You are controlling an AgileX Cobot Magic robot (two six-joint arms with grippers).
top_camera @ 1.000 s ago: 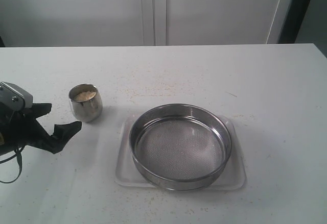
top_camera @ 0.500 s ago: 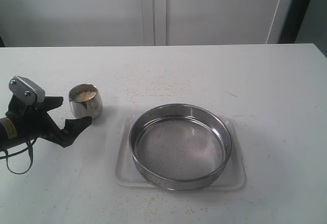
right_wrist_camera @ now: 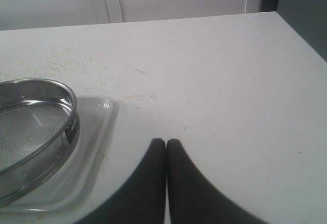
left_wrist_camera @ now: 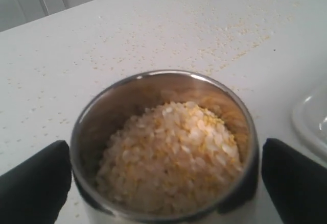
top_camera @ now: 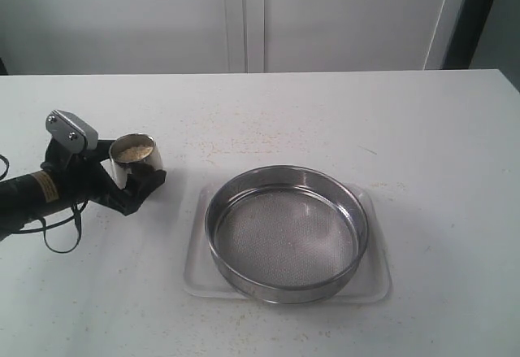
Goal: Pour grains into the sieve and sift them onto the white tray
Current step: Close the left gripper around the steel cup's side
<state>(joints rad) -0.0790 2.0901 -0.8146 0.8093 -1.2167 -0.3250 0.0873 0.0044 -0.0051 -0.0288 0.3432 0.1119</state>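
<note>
- Tabletop (top_camera: 341, 113): white surface that carries everything; loose specks of grain (left_wrist_camera: 240, 35) lie scattered on it beyond the cup.
- White tray (top_camera: 375, 282): flat on the tabletop toward the right of the exterior view, its low rim showing to the left and right of the sieve.
- Sieve (top_camera: 286, 292): round steel ring with a wire-mesh bottom, standing inside the tray; its mesh is bare.
- Left gripper (top_camera: 134, 174): low over the tabletop at the left, spread wide, with one black finger (left_wrist_camera: 36, 185) on each side of the cup. Whether the fingers touch the cup's wall cannot be told.
- Right gripper (right_wrist_camera: 166, 142): fingertips pressed together, holding nothing, beside the tray's right edge above bare tabletop.
- Cup (left_wrist_camera: 163, 89): small steel cup, upright on the tabletop, well apart from the tray and to its left.
- Grains (left_wrist_camera: 168, 157): mixed whitish and yellow, heaped inside the cup to just below its rim.
</note>
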